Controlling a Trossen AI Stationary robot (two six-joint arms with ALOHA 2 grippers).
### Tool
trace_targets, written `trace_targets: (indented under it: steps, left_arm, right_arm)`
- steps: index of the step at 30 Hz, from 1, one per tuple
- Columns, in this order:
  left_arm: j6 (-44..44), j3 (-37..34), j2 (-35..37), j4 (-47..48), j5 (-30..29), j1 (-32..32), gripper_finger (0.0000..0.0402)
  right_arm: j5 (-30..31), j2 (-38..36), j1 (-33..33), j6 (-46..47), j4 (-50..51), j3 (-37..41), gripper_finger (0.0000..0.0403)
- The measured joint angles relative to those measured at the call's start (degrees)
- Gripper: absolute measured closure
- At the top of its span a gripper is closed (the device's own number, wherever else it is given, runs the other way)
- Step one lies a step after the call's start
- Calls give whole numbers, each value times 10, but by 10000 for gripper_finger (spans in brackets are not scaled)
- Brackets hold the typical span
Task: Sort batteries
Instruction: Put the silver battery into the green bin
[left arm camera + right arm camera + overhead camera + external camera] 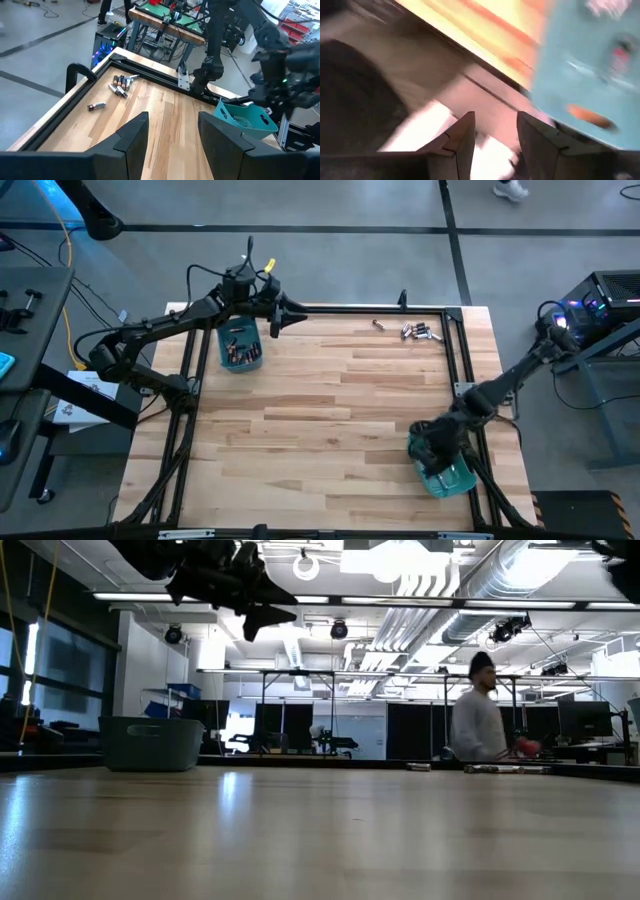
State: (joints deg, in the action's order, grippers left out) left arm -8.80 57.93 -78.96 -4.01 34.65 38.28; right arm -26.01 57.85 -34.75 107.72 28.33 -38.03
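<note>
Now left bin (240, 346) holds batteries (239, 352); right bin (450, 478) unclear.

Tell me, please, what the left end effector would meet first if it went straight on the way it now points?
Probably the bare wooden table, short of the loose batteries; depth is hard to judge. The left end effector is open and empty.

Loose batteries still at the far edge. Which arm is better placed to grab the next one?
Left, probably. The left gripper is open, empty and faces the loose batteries across bare table. The right gripper sits over its teal bin at the near right corner, farther away.
</note>
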Motion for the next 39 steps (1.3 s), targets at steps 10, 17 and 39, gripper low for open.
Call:
trace_targets:
  steps: [10,17,39]
  left_arm:
    - [-1,0,0,-31,0,0,236]
    - [-16,0,0,-31,0,0,236]
    - [-151,0,0,-35,-37,-1,236]
  right_arm:
    - [532,-2,233,-157,39,-67,265]
    - [311,26,594,-567,55,-93,262]
    - [408,556,905,-1273,384,-461,156]
